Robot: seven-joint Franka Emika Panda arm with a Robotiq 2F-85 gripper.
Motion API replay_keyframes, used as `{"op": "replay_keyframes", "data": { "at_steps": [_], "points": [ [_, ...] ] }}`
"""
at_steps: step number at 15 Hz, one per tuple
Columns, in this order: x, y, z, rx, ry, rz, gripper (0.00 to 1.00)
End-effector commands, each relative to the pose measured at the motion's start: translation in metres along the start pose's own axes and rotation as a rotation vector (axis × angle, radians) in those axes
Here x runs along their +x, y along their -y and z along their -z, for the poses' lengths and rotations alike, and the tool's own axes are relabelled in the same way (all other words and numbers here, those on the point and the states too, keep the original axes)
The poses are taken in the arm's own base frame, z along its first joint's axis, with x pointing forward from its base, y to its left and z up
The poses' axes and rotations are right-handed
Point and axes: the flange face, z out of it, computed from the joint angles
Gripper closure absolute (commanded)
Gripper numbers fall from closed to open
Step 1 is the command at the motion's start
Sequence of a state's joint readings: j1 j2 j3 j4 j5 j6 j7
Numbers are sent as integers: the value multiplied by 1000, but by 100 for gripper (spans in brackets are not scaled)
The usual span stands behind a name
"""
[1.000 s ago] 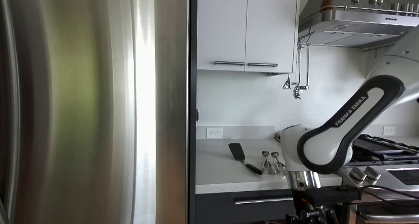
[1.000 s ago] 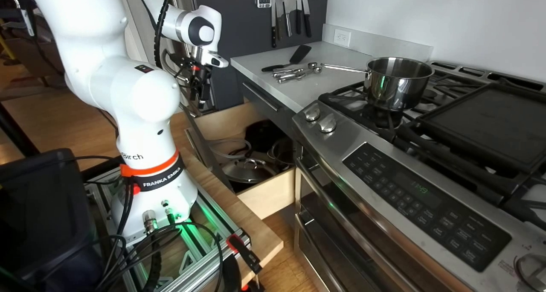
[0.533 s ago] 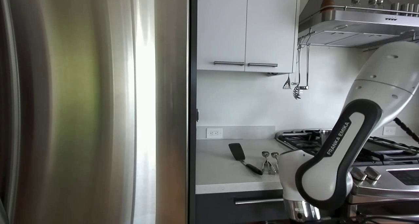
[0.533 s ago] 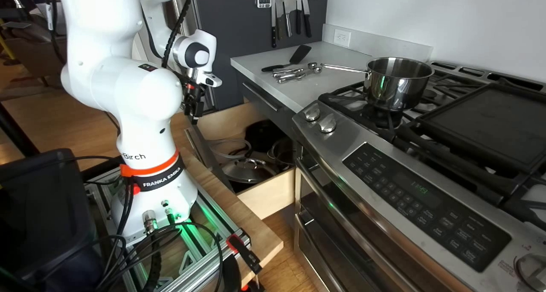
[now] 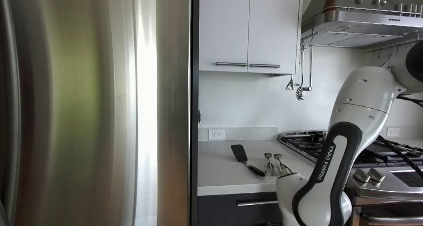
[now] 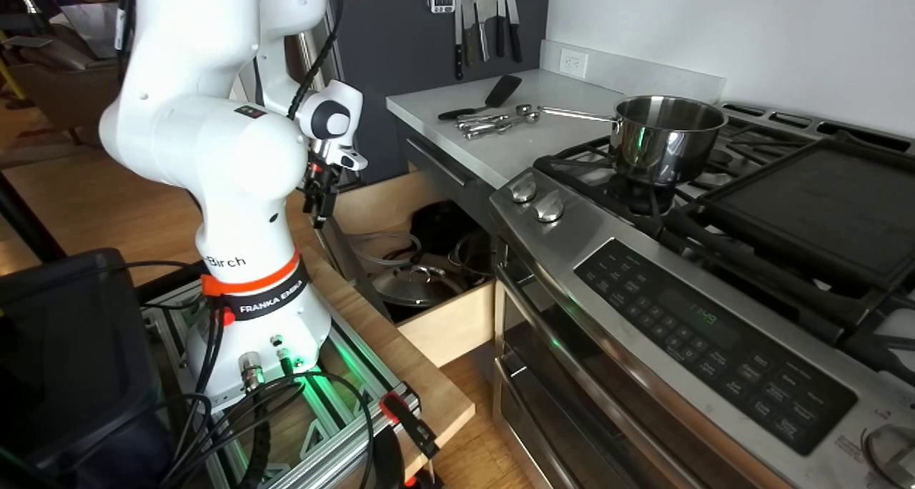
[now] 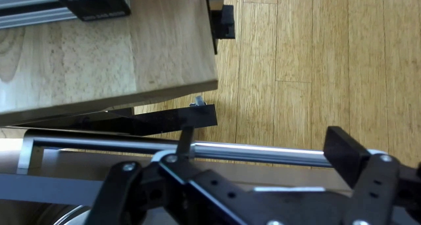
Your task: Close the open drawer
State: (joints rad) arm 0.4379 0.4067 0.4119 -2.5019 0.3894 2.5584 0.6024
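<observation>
The open drawer (image 6: 452, 326) is pulled out beneath the counter, with pale wooden walls and a dark front. Pots and a shiny lid (image 6: 418, 286) lie inside it. Its silver bar handle (image 7: 263, 152) crosses the wrist view, partly hidden by my fingers. My gripper (image 7: 260, 139) is open, with its fingers wide apart. They overlap the bar in the wrist view; I cannot tell whether they touch it. In an exterior view, the gripper (image 6: 319, 219) points down by the drawer's front far corner. It is out of frame in the exterior view with the fridge.
A shut dark grey drawer (image 5: 238, 212) sits directly under the counter. A wooden base board (image 7: 164, 54) stands close to the open drawer's handle. The stove (image 6: 557, 274) is beside the drawer. A fridge (image 5: 99, 120) fills one side of an exterior view.
The arm and gripper have moved down, to a lower place at the open drawer's front. The drawer and its contents have not visibly moved.
</observation>
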Motion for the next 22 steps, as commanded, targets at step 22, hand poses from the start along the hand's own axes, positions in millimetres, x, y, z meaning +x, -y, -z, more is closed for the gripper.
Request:
{"op": "replay_keyframes", "data": {
  "at_steps": [22],
  "points": [
    [57, 6, -9, -9, -352, -98, 0]
  ]
}}
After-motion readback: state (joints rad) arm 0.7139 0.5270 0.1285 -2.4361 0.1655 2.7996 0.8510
